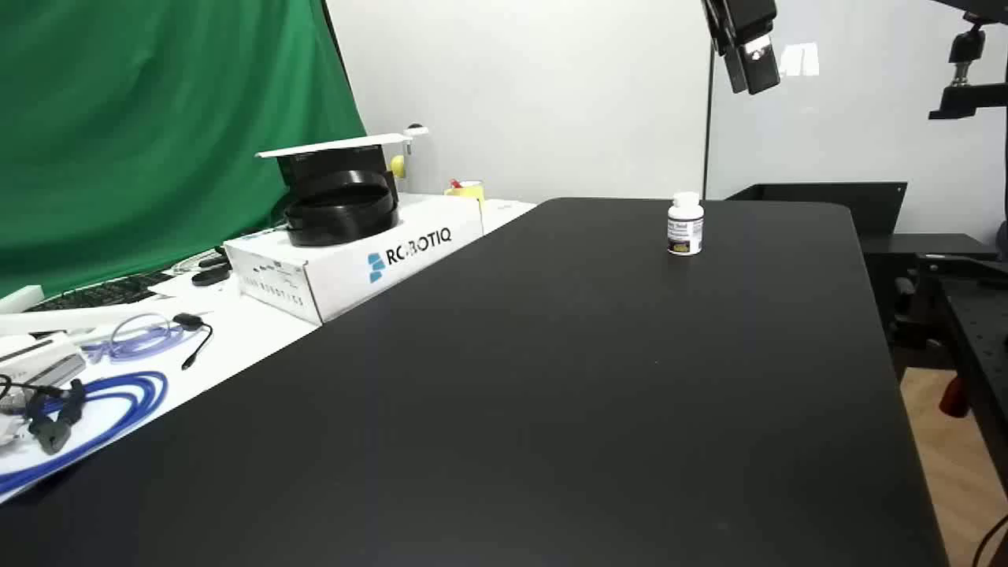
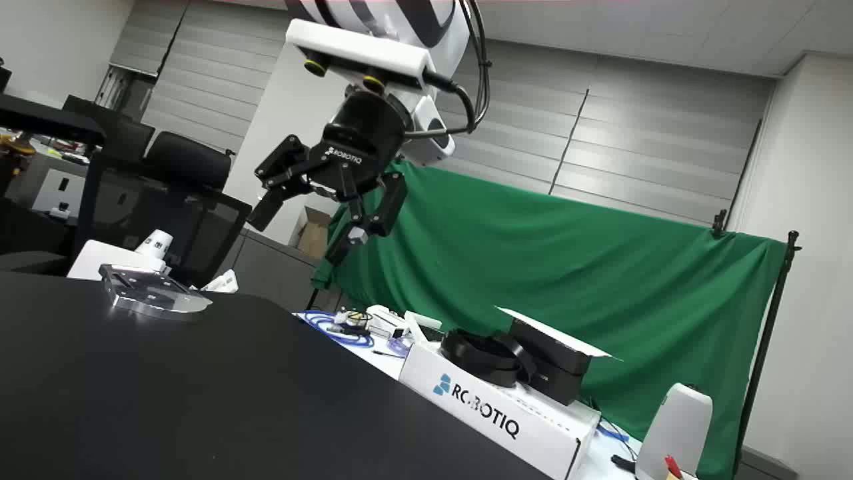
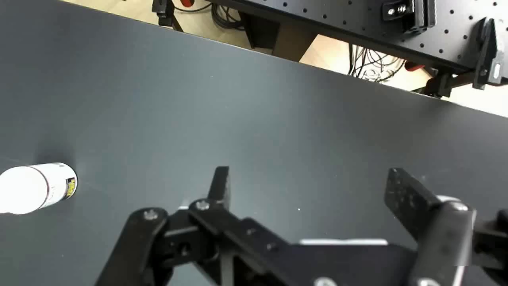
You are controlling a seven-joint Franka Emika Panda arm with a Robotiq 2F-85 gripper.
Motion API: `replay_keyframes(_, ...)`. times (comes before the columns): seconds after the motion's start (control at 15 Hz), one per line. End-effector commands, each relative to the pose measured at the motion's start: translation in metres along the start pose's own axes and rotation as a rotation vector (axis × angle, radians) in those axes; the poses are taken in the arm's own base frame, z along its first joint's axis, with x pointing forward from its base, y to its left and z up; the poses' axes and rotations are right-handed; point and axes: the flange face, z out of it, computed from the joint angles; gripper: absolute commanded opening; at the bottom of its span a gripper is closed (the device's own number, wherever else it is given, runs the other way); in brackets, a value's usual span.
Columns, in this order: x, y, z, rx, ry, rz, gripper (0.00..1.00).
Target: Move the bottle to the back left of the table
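In an exterior view, found the arm [image 2: 406, 20] hanging from the top, with the gripper [image 2: 300, 232] below at a tilt, above the table [image 2: 166, 387]. Recorded the fingers [image 2: 268, 208] as spread wide. Noted beside the table a closed white box [image 2: 493, 427] marked ROBOTIQ, bearing a black band-like item [image 2: 490, 370] and a black case [image 2: 553, 367] under a white panel [image 2: 560, 337]; cannot tell the contents of box or case. Logged a clear plate [image 2: 156, 293] at the table's edge and a green curtain [image 2: 566, 267] behind the box.

In an exterior view, sighted a dark fingertip [image 1: 752, 71] at the top, above the bottle [image 1: 685, 224] and apart from it; cannot judge the spread from here. Found the bottle upright on the table towards the far edge, capped, with contents hidden. Listed on the white-topped surface [image 1: 244, 339] alongside: a blue cable [image 1: 161, 389] and a yellow container [image 1: 468, 191] with something red at its rim, too small to identify.

In the wrist view, confirmed a wide gap between the fingers. Located the bottle at the left border, well apart from the gripper. Observed a perforated black board [image 3: 341, 14] past the table's edge.
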Motion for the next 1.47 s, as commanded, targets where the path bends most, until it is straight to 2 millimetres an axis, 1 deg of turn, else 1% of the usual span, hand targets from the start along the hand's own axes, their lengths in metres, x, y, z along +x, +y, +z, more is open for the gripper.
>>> replay_keyframes(0.0,0.0,0.0,-0.001,0.0,0.001,0.0,1.0)
replay_keyframes(0.67,0.001,0.0,-0.001,-0.001,0.004,0.0,1.0)
replay_keyframes(0.73,0.003,0.006,-0.002,-0.023,0.016,0.019,1.0)
replay_keyframes(0.8,0.006,0.016,-0.004,-0.031,0.04,0.014,1.0)
replay_keyframes(0.93,0.009,0.046,-0.009,-0.073,0.1,0.048,1.0)
replay_keyframes(1.07,0.007,0.086,-0.011,-0.08,0.144,0.087,1.0)
replay_keyframes(1.27,-0.001,0.154,-0.01,-0.071,0.201,0.151,1.0)
replay_keyframes(1.4,-0.006,0.192,-0.007,-0.079,0.231,0.19,1.0)
